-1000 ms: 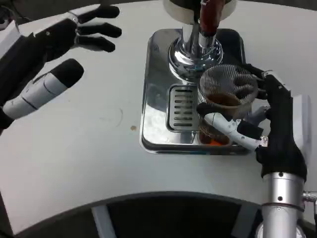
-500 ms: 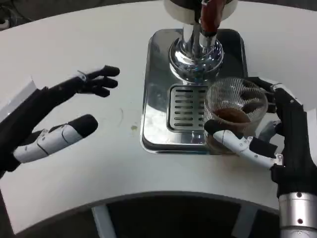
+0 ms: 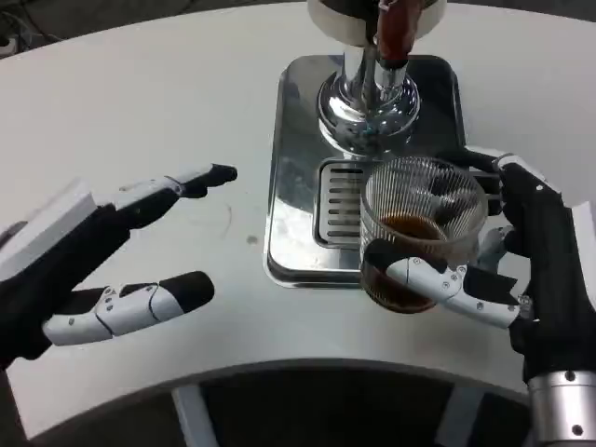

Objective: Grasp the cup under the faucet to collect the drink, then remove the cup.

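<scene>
Cup point(image 3: 421, 233) with dark drink gripped in right robot hand point(image 3: 521, 270), fingers wrapped around. Left robot hand point(image 3: 102, 256) well apart, fingers spread, holding nothing.

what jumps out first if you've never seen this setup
The ribbed glass cup with dark drink in its bottom, gripped by the right hand at the front right edge of the shiny drip tray. Behind it stands the chrome faucet; the left hand hovers open at left.

Bare white table point(image 3: 186, 112) lies open at left; the faucet point(image 3: 372, 56) and drip tray point(image 3: 298, 186) block the middle.
</scene>
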Controlling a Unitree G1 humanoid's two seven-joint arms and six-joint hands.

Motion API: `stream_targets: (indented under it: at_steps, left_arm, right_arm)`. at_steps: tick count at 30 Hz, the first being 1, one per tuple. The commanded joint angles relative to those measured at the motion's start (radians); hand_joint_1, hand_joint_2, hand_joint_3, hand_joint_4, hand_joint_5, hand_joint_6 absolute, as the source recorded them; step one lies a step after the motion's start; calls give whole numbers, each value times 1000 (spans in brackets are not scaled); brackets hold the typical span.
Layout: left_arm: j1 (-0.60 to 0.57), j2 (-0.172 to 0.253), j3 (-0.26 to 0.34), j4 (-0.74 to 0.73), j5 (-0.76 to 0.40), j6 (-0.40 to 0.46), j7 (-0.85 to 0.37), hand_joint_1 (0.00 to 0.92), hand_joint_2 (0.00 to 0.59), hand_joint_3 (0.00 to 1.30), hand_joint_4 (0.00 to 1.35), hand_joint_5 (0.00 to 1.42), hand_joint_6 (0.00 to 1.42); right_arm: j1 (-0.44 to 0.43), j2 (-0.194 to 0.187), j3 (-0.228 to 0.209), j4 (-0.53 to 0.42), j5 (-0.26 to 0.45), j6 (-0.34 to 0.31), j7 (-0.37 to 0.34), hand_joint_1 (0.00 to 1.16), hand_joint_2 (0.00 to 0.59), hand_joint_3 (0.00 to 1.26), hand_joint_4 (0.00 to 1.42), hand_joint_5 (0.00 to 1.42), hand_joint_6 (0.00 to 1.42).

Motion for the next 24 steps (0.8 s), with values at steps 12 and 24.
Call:
stream_targets:
  at_steps: [12, 24]
  left_arm:
    - [108, 22, -2, -181, 61, 91, 12, 0, 131, 108, 35, 78, 83]
    - [228, 44, 52, -337, 126, 148, 5, 0, 128, 46, 0, 4, 47]
  right_arm:
    - [45, 14, 19, -110, 58, -14, 62, 1043, 97, 862, 988, 1138, 1287]
    - [82, -17, 60, -160, 100, -22, 160, 1043, 97, 872, 989, 1152, 1305]
